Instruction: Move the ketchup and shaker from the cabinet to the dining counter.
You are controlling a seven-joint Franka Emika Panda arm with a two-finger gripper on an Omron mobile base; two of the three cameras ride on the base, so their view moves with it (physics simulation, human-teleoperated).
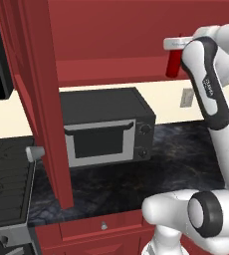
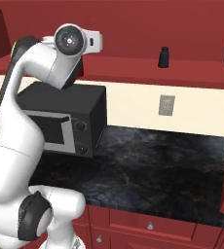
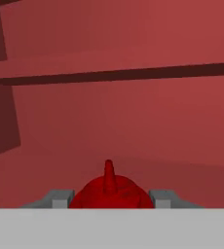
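Black marbled stone forms the worktop (image 2: 158, 170) nearest the base, with red drawer fronts (image 2: 148, 226) and small silver knobs below its front edge. At the worktop's left end, pushed to the back edge, stands a dark grey microwave (image 1: 106, 129) with a lighter door frame and two round dials on its right side. Left of it, beyond an open cabinet door (image 1: 47, 99) seen edge-on, lies a dark stove top (image 1: 7, 179). On the cream wall behind the worktop sits a grey outlet plate (image 2: 166, 105).

Above, the red shelf of the cabinet (image 2: 182, 73) carries the shaker. The ketchup (image 1: 173, 63) is held upright in the air just in front of the shelf's edge towards its left part, and the hand (image 3: 111, 199) is closed on it: in the hand view the grey fingertips (image 3: 60, 198) press against both sides of the red bottle, whose pointed nozzle rises between them. The arm's white and dark forearm reaches up to it from below.

Further right on the same shelf, well apart from the bottle, the shaker (image 2: 163, 57) stands upright, a small dark cylinder with a narrower top, nearer the back wall of the cabinet.
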